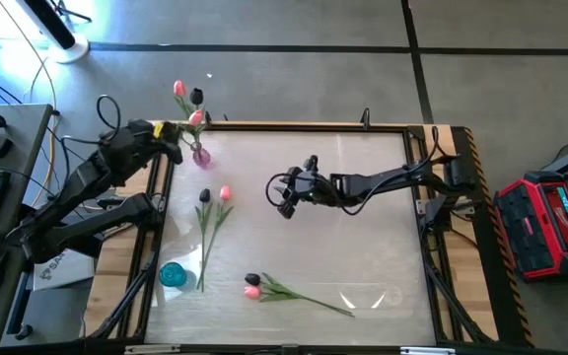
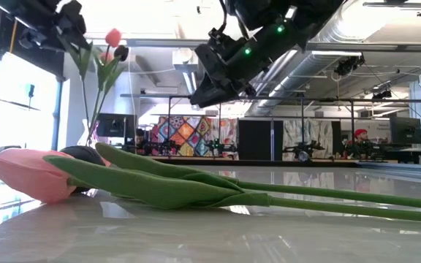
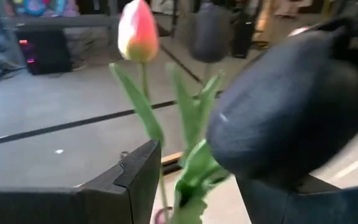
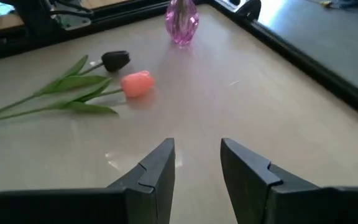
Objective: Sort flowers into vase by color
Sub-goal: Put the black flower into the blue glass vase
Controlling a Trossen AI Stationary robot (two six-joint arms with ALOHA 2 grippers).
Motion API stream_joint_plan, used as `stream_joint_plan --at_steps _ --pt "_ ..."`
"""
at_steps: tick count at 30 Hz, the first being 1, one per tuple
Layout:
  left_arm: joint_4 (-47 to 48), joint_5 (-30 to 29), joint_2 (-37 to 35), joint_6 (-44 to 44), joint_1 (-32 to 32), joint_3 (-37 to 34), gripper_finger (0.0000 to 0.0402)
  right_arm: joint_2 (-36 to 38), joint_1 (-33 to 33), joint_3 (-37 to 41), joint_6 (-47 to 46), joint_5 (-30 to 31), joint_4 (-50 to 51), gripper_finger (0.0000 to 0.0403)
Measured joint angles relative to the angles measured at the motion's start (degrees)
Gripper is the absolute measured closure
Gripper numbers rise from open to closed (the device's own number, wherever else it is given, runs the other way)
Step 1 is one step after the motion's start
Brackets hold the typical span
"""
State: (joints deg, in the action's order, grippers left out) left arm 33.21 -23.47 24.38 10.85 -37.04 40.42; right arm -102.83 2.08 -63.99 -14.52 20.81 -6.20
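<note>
Pink glass vase at ten o'clock already holds three flowers; our left gripper beside it has its fingers parted, likely letting go. Our right gripper waits mid-table, parted and empty, and four tulips lie loose toward six o'clock.

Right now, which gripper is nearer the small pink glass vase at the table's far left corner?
Left. The left gripper hovers right beside the pink glass vase; the right gripper hangs over mid-table, well away.
</note>
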Motion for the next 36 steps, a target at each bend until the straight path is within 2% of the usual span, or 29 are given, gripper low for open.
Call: stream_joint_plan --at_steps 9,14,20,23,27,32,36 --pt "-3.7 2.0 -5.2 -5.1 3.6 0.0 0.0235 -3.2 -2.0 0.0 -2.1 -7.4 -0.9 0.0284" --pt "-9.3 6.7 -6.9 -8.5 4.9 0.0 0.024 -5.1 -2.5 0.0 -2.1 -7.5 -2.5 0.0284" --pt "-8.1 1.0 -3.9 -9.5 5.0 -1.2 0.024 -6.1 -2.2 0.0 -3.5 -7.4 -3.7 0.0284" --pt "-8.3 1.0 -1.3 -9.5 5.0 -1.7 0.0235 -6.1 -1.7 0.0 -3.5 -7.1 -4.8 0.0284" --pt "-14.0 4.1 0.3 -14.8 5.2 -1.7 0.0222 -6.1 -1.2 0.0 -2.1 -6.8 -5.1 0.0284" --pt "-23.4 12.7 0.2 -23.7 7.1 -0.8 0.0209 -6.1 -1.2 0.0 -2.0 -6.7 -5.0 0.0284" --pt "-26.0 14.3 0.1 -26.6 8.8 -0.5 0.0205 -6.1 -1.1 0.0 -2.6 -6.8 -5.6 0.0284"
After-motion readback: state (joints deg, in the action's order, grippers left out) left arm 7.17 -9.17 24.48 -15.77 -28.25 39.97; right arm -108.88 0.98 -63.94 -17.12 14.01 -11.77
